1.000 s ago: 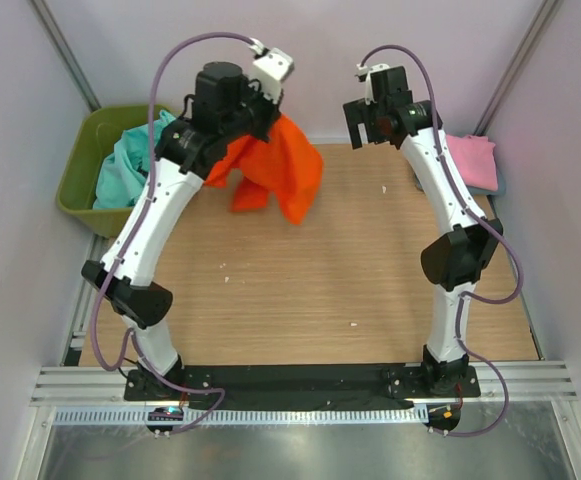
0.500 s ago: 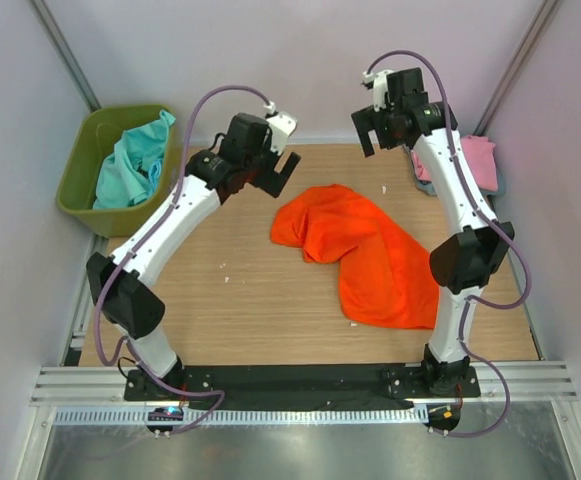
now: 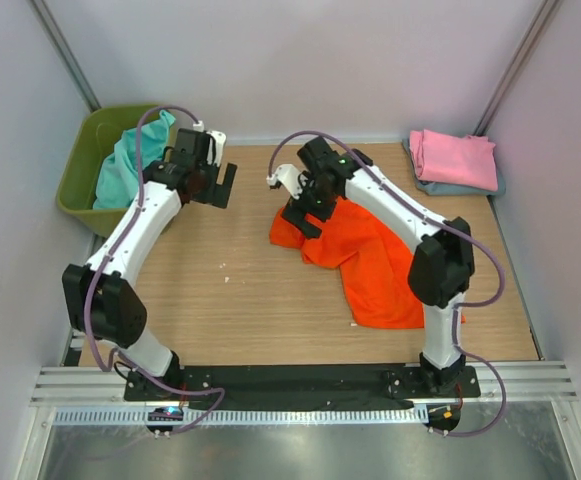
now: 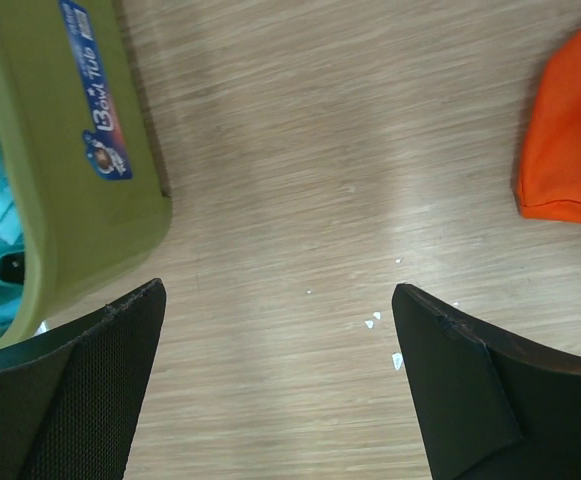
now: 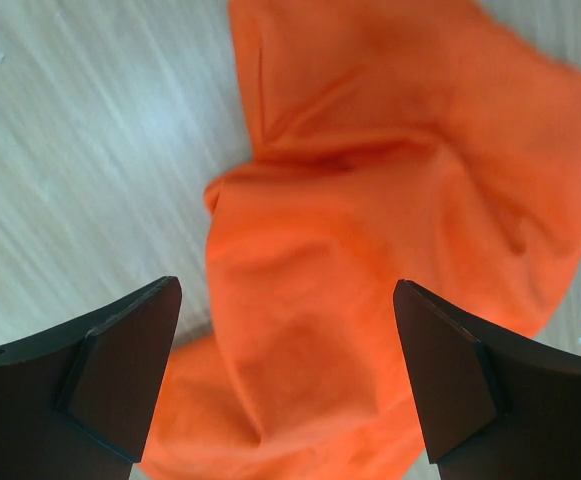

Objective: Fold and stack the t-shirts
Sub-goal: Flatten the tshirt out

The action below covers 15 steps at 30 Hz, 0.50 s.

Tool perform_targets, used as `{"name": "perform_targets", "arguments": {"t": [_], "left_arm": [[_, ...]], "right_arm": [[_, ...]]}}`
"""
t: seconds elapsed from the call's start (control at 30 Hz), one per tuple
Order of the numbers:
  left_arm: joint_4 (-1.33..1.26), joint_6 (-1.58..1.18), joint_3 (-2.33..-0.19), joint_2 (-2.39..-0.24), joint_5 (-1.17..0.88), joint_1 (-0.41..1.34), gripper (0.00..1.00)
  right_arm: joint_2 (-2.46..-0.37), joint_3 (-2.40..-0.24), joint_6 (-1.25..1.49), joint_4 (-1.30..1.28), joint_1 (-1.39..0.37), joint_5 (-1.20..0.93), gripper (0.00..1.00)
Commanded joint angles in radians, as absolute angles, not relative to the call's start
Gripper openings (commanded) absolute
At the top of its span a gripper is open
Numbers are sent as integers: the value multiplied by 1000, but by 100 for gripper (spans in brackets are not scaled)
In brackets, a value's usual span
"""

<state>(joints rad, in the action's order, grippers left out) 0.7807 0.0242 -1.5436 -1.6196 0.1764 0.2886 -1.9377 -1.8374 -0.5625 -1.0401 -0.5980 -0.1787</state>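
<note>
Near edge: two arm bases bolted side by side, and beyond them the wood-grain counter (image 3: 240, 300). Right of centre on the counter lies the bright orange cloth t-shirt (image 3: 380, 270), unfolded and crumpled, its long part running toward the near right and a bunched lump at its far left end. The right hand (image 3: 298, 205) is over that far left lump. Its wrist view shows both black fingers spread wide with rumpled orange cloth (image 5: 370, 250) filling the gap below and nothing pinched; whether the tips touch the cloth I cannot tell. Farther left, the left hand (image 3: 220, 172) sits over bare counter, between the shirt and the bin and apart from both. Its fingers are also spread and hold nothing. In its wrist view, bare wood (image 4: 300, 150) with a few small white specks (image 4: 375, 320) shows between the fingers, a corner of the orange shirt (image 4: 570, 140) is at the right edge, and the bin's wall is at the left. Far left, on the counter's corner, stands the olive-green plastic bin (image 3: 75, 175), a blue sticker (image 4: 95, 110) on its side, with teal t-shirts (image 3: 125, 170) heaped loosely inside. At the far right corner a pink t-shirt (image 3: 455, 158) lies folded on top of a grey-blue t-shirt (image 3: 440, 186), of which only the near edge shows.
</note>
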Motion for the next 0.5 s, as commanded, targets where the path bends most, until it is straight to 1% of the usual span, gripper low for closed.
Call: {"name": "perform_targets", "arguments": {"t": [0.0,0.1,0.47], "left_arm": [[761,5,-1529,-1528,232,276,95],[773,-21,-1532,-1503,233,242,94],[752,-32,-1554,-1384,328,179,92]], "right_arm": [[-2028,-1994,-575,-960,-615,-190,93],[-2115,-2048,-577,-951,-633,-175,93],[-2223,-1985,-551,-867,-675,-164,89]]}}
